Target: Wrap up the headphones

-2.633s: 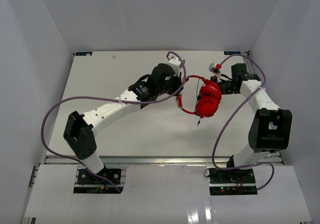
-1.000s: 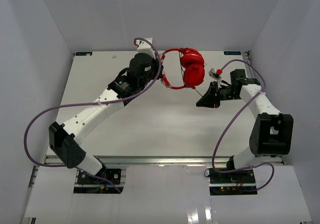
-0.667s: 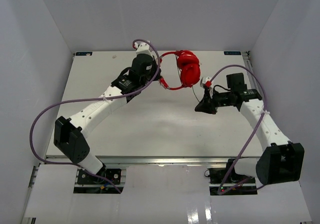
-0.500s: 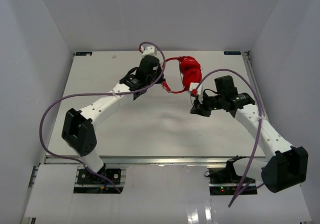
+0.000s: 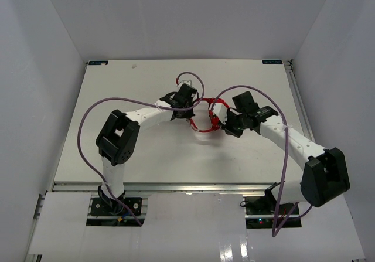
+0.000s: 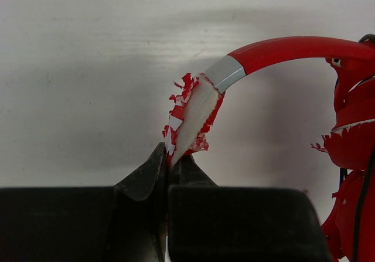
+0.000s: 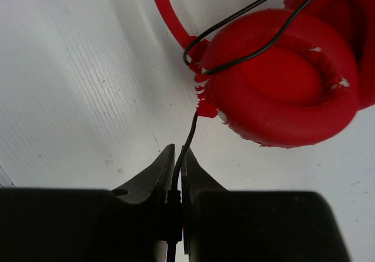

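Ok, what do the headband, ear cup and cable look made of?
Headband: smooth glossy red arc, likely plastic; its padded stretch shows white foam under flaking red skin. Ear cup: cushioned, red faux-leather look, peeling at edges. Cable: thin, black, bends freely, probably rubbery sheath.

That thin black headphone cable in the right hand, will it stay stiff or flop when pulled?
Probably floppy: the thin black cable curves loosely across the red padded ear cup instead of holding a line. Being so thin and smooth-looking, it might slip from the pinching right hand.
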`<move>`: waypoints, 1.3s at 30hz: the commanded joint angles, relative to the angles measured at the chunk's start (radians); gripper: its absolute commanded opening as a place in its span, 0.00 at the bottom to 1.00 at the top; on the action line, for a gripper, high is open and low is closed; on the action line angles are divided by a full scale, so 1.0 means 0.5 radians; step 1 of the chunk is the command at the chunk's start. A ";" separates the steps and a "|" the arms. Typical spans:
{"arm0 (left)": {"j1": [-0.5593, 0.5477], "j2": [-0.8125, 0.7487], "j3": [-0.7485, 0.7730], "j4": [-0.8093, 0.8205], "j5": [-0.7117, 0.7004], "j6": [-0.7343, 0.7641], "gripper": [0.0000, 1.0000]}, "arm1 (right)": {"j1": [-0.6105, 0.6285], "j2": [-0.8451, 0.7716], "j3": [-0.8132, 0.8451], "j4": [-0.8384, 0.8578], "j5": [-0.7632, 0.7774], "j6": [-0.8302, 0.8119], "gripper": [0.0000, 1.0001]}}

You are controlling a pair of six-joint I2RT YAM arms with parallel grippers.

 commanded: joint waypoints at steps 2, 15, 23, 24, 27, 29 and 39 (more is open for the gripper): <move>-0.019 0.044 -0.041 0.067 0.043 0.027 0.00 | 0.015 0.185 0.037 0.092 -0.109 0.072 0.08; -0.021 0.095 -0.095 0.076 0.028 0.054 0.16 | -0.039 0.472 0.203 0.022 -0.436 0.098 0.18; 0.001 -0.091 -0.151 0.090 0.056 0.103 0.82 | -0.208 0.221 0.118 -0.041 -0.527 0.062 0.82; 0.006 -0.144 -0.164 0.090 0.059 0.118 0.85 | -0.236 0.178 0.102 -0.047 -0.543 0.059 0.85; 0.022 -0.273 -0.213 0.087 0.081 0.178 0.89 | -0.317 0.046 0.060 -0.074 -0.603 0.056 0.94; 0.025 -0.399 -0.259 0.092 0.128 0.243 0.90 | -0.364 -0.043 0.040 -0.093 -0.651 0.055 0.90; 0.028 -1.539 -0.987 0.413 0.618 0.702 0.98 | -0.632 -0.893 -0.282 0.392 -0.247 0.617 0.90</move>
